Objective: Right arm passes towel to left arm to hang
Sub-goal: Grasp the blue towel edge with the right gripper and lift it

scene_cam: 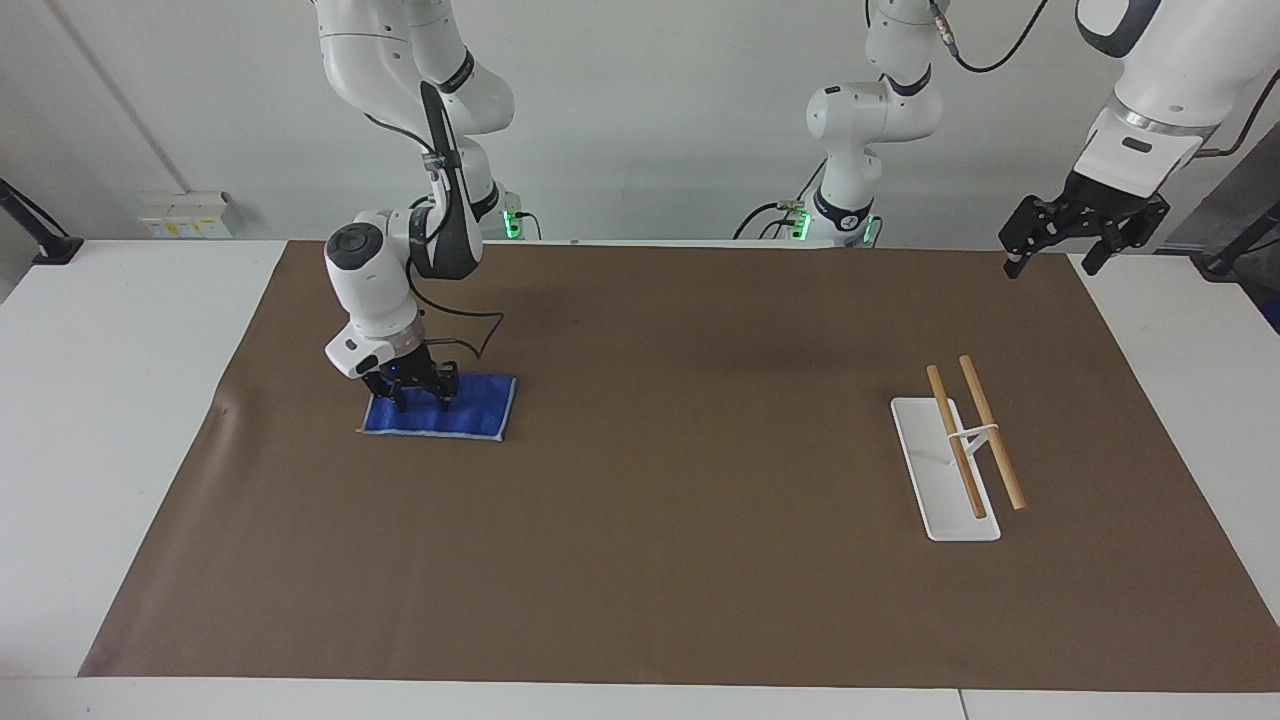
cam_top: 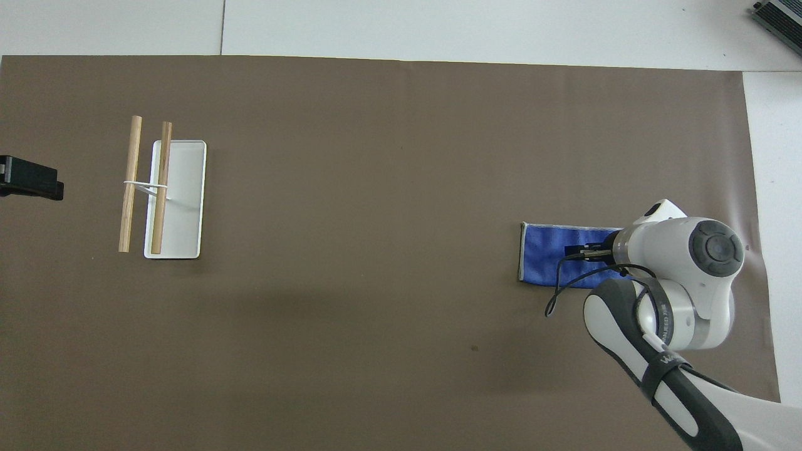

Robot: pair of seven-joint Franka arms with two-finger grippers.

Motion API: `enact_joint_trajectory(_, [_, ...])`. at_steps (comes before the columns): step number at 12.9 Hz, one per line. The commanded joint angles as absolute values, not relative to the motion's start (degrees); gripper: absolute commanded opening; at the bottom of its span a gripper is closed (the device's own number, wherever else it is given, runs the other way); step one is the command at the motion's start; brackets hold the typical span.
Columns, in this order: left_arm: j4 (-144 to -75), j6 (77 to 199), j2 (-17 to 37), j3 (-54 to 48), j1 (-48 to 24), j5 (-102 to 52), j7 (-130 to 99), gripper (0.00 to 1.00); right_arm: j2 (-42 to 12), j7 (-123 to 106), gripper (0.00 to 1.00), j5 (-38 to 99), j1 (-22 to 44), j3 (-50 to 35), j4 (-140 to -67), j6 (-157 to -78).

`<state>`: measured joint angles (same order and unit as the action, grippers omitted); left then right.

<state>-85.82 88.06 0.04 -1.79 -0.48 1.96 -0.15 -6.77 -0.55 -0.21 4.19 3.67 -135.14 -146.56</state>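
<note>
The blue towel [scene_cam: 482, 412] lies flat on the brown mat toward the right arm's end of the table; it also shows in the overhead view [cam_top: 540, 254]. My right gripper [scene_cam: 423, 402] points down with both fingertips resting on the towel's end nearest that arm, the fingers still apart. In the overhead view the right arm's wrist hides most of the right gripper [cam_top: 579, 252]. My left gripper [scene_cam: 1052, 266] waits, open and empty, up in the air over the mat's corner at the left arm's end; only its tip [cam_top: 28, 178] shows in the overhead view.
A white rack base [scene_cam: 925, 470] with two wooden rods [scene_cam: 990, 430] held above it stands toward the left arm's end of the table, also seen in the overhead view [cam_top: 185, 194]. The brown mat [scene_cam: 650, 520] covers most of the table.
</note>
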Motion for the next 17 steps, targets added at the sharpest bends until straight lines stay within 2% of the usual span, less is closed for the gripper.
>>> enact_joint_trajectory(1, [-87.80,88.68,-1.67,-1.93,-0.26,2.81,0.09,1.00,-6.77,0.26,0.00,0.61,4.48,3.34,-135.27,-147.39])
enact_joint_trajectory(5, [-87.80,88.68,-1.67,-1.93,-0.26,2.81,0.09,1.00,-6.68,2.37,0.00,0.62,4.66,3.16,-133.43,-145.91])
enact_joint_trajectory(10, [-87.80,88.68,-1.67,-1.93,-0.35,2.81,0.09,1.00,-5.45,6.85,0.00,3.24,8.52,2.46,-122.98,-134.75])
enact_joint_trajectory(17, [-87.80,88.68,-1.67,-1.93,-0.26,2.81,0.09,1.00,-5.27,6.68,0.00,15.52,10.28,0.88,-112.25,-131.22])
